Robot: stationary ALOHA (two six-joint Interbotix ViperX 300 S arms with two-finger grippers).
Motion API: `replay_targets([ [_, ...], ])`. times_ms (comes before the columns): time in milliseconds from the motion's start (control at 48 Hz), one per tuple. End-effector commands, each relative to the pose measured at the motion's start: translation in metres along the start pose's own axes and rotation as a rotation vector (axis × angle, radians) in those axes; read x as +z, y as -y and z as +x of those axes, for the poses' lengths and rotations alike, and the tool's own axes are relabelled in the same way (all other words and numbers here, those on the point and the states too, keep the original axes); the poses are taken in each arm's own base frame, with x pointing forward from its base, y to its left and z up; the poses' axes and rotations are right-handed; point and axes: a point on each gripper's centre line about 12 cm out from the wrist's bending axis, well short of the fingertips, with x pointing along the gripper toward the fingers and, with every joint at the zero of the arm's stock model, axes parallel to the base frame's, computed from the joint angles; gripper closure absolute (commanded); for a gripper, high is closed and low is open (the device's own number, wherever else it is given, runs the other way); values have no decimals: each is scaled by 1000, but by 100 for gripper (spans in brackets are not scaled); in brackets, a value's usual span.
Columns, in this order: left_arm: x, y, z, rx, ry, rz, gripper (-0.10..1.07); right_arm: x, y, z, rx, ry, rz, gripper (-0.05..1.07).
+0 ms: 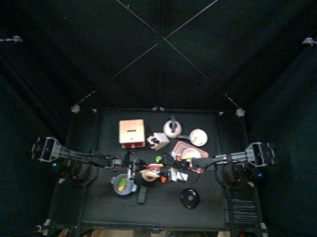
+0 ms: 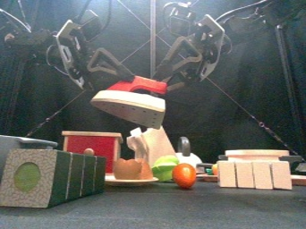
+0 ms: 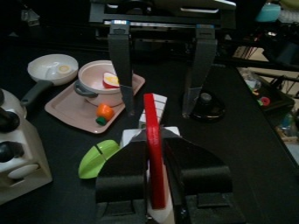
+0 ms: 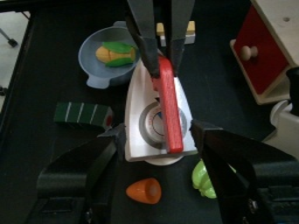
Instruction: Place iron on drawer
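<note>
The iron [image 2: 131, 97], white with a red handle, hangs in the air above the table's middle; it also shows in the top view [image 1: 156, 170]. My left gripper [image 3: 158, 156] is shut on the iron's red handle [image 3: 153, 131]. My right gripper [image 4: 158, 140] is open, its jaws standing wide on either side of the iron's white body [image 4: 146, 122]. The drawer [image 2: 92, 148] is a wooden box with a red front. It stands on the table behind and left of the iron, and also shows in the top view [image 1: 133, 131] and the right wrist view [image 4: 267, 44].
Under the iron are a plate with toy food, a green vegetable [image 2: 165, 167] and an orange carrot piece. A dark block [image 2: 48, 177] stands at the front left, wooden blocks [image 2: 253, 173] at the right. A pink tray [image 3: 65, 112] and a blue bowl [image 4: 96, 61] lie nearby.
</note>
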Motion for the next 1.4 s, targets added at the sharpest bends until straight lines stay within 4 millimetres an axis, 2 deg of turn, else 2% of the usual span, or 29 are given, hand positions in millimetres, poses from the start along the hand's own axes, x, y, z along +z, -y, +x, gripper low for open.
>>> replay_targets([
  [0,13,-1,-5,2,49,-7,54,15,0,-13,3,58,7,11],
  [292,29,-12,-45,35,137,-40,54,12,1,-37,5,90,35,11],
  [542,33,-56,-83,214,165,-65,53,7,9,-38,-5,115,67,11],
  [708,31,-86,-92,333,95,6,53,4,16,-35,-21,104,108,11],
  [1021,32,-131,-112,535,110,65,53,-10,21,-17,-38,47,132,11],
  [1188,30,-144,-118,594,109,62,53,-14,23,-12,-44,32,133,11],
  [1375,21,-152,-113,609,68,51,53,-17,26,-9,-50,22,135,11],
])
